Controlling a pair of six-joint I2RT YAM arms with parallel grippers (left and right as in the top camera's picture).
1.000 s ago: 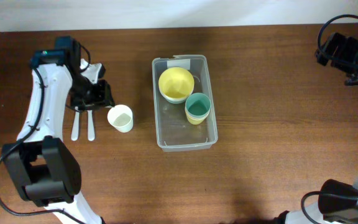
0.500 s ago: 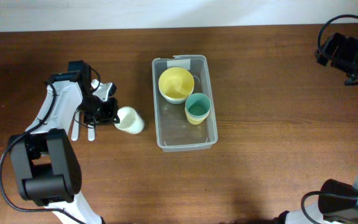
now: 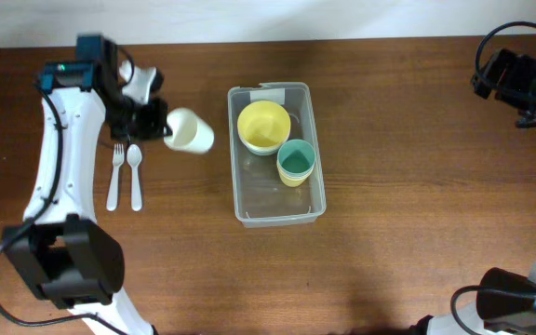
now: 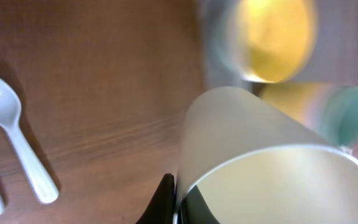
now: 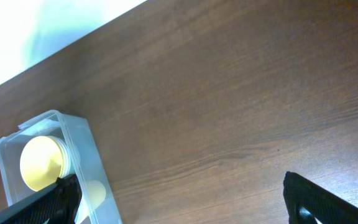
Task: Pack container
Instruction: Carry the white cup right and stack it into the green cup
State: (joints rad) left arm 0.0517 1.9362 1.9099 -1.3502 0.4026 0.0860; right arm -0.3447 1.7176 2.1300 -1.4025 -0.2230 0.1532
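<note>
Change over the last second: the white cup (image 3: 191, 131) no longer stands upright on the table (image 3: 389, 242) near the fork (image 3: 115, 177) and spoon (image 3: 135, 173). The left gripper (image 3: 159, 127) closed on its rim, tipped it and lifted it. The cup is now clamped and lying sideways in the air, just left of the container (image 3: 234, 167).

The container is unmoved at table centre. It holds the yellow bowl (image 3: 264, 126) at its far end and the green cup (image 3: 297, 160) nested beside it.

The right gripper (image 5: 179, 196) is idle at the far right, fingers spread and empty.

Judgement: the cup is in transit and only placement remains. The cutlery is not yet packed.
</note>
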